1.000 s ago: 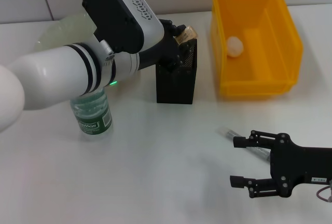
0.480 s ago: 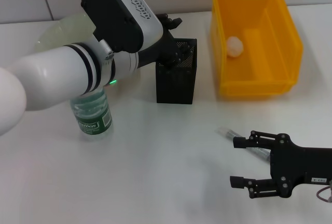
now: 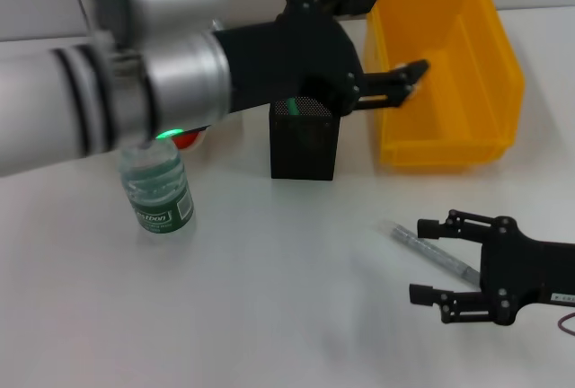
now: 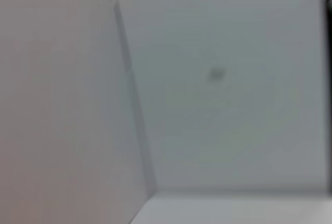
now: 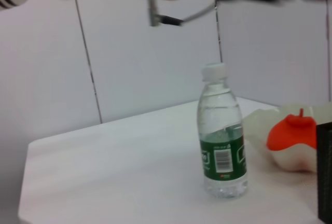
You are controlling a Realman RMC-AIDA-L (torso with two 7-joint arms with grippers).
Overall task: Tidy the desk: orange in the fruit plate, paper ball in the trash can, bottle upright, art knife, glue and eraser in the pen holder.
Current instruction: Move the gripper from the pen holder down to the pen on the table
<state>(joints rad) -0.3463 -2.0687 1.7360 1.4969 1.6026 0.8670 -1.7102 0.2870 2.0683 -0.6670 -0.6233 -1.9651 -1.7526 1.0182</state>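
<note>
A second ago my left claw (image 3: 359, 47) hung over the pen holder (image 3: 305, 139) gripping a pale piece; now it is above the holder, fingers apart and empty, so that piece is presumably inside; the art knife (image 3: 431, 251) remains, lying on the table (image 3: 269, 298) right of the holder beside my right claw (image 3: 440, 258), also spread and empty. I count one upright bottle (image 3: 158, 190) left of the holder, one orange (image 5: 292, 130), one yellow bin (image 3: 445, 65).

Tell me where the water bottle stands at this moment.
In the head view the water bottle stands upright on the robot's left side of the table, left of the black pen holder, under the left arm.
</note>
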